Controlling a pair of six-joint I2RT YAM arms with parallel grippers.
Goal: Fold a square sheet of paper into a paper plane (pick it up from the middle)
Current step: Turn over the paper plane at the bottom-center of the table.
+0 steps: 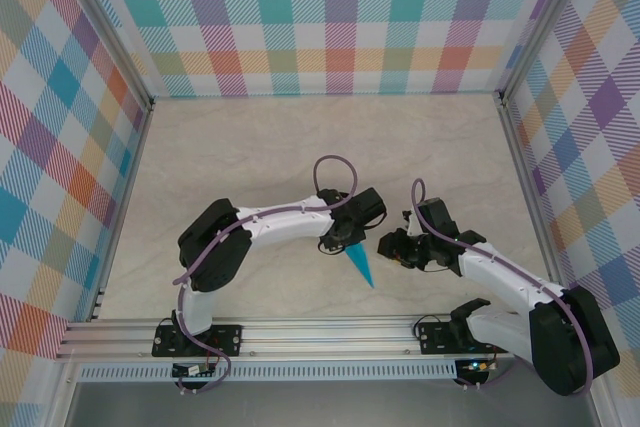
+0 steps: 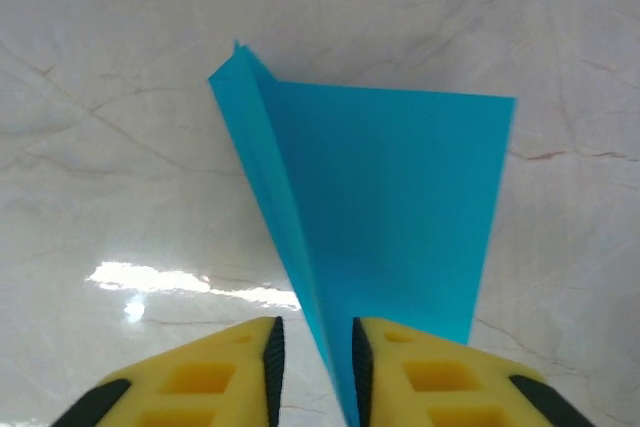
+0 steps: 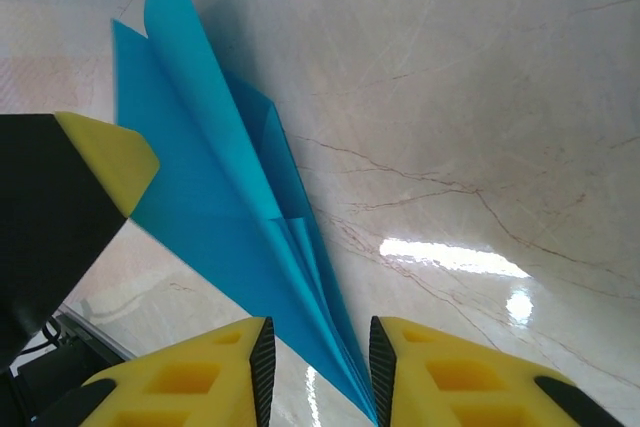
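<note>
The paper plane (image 1: pixel 358 265), a smooth teal dart with crisp creases and layered wings, points toward 5 o'clock on the glossy marbled surface (image 1: pixel 250 147). The jaws of the left gripper (image 2: pixel 315 372) stand narrow astride its folds, with a gap showing.
</note>
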